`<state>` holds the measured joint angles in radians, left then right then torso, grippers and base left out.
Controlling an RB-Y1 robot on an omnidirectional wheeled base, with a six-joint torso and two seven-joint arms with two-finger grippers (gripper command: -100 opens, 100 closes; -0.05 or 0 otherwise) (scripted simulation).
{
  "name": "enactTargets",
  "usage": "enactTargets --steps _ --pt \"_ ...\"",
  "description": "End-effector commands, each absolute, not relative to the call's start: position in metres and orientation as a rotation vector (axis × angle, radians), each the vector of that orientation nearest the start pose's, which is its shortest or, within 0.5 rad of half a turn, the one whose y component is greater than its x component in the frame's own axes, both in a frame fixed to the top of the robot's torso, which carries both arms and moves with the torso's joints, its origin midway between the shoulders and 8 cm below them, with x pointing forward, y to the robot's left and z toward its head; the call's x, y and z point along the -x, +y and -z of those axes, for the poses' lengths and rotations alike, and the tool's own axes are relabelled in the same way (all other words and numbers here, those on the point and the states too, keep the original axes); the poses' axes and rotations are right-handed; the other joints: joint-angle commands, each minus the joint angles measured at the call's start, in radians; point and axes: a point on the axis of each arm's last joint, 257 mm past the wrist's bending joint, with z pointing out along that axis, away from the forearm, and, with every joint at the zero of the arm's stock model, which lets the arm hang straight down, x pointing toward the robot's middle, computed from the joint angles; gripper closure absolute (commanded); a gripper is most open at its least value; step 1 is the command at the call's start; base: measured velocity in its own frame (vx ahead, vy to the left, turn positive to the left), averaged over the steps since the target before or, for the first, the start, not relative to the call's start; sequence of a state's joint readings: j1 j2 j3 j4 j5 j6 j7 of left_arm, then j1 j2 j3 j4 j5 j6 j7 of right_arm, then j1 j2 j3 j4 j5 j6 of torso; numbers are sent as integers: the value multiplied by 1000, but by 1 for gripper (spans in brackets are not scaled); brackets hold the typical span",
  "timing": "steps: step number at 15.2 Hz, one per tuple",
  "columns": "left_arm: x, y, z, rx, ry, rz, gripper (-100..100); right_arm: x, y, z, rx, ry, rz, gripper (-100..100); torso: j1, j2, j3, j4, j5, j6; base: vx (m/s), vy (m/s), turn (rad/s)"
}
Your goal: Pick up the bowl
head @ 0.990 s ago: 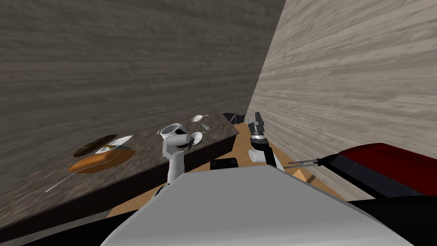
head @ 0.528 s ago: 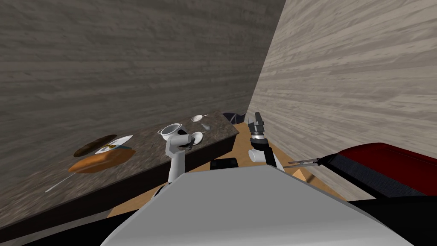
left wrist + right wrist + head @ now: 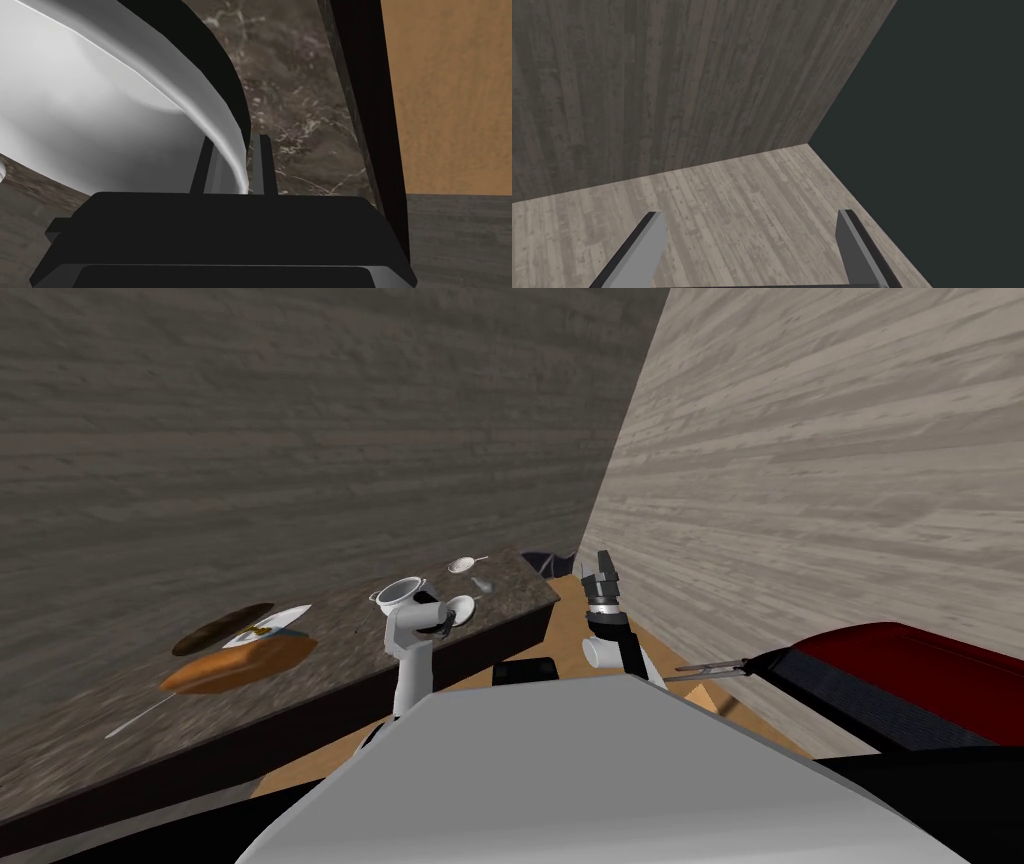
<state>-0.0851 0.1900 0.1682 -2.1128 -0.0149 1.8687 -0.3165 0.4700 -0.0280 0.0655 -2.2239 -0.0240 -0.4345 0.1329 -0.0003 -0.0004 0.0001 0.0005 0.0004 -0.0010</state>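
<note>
At the far left of the dark marbled counter [image 3: 340, 650] lies a thin light utensil [image 3: 133, 720]. Just beyond it is an orange-brown board-like thing [image 3: 240, 663], with a dark oval [image 3: 215, 630] and a white plate [image 3: 272, 624] behind it. Further right stands a light grey pot [image 3: 400, 591] with two small handles. The left arm reaches up over the counter's front edge just in front of the pot. The left gripper [image 3: 236, 144] has its two thin fingers [image 3: 265, 160] drawn close together on the rim of the white bowl [image 3: 100, 100]. One blade is inside the rim and the other outside it. In the head view the bowl [image 3: 461, 610] shows as a small white disc tilted toward the camera, right at the hand, near the counter's front edge and just right of the pot. Whether its base touches the marble cannot be told. Beyond the bowl sit a small white pan [image 3: 463, 564] and a small grey object [image 3: 484, 585]. Past the counter's dark front edge is an orange-brown floor [image 3: 450, 90]. The right gripper [image 3: 603, 566] is held up over that floor beside the pale plank wall, and the right wrist view shows its fingers [image 3: 647, 245] spread wide with nothing between them. Furthest right, two thin metal legs stick out from a piece of red and dark furniture [image 3: 900, 673].
</note>
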Motion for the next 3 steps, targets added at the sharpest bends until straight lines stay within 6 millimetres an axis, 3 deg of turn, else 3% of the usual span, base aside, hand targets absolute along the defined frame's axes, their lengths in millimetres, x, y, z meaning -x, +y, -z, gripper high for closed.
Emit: enactTargets --steps 1,3 --pt "-353 345 287 1752 2110 36 100 -370 -257 5 -679 729 -1250 0 0 0 0 0 0 0 12 -10 4" --pt "-354 346 289 1752 2109 37 100 -370 -257 5 -679 729 -1250 0 -1 0 0 0 0 0 8 -8 4"
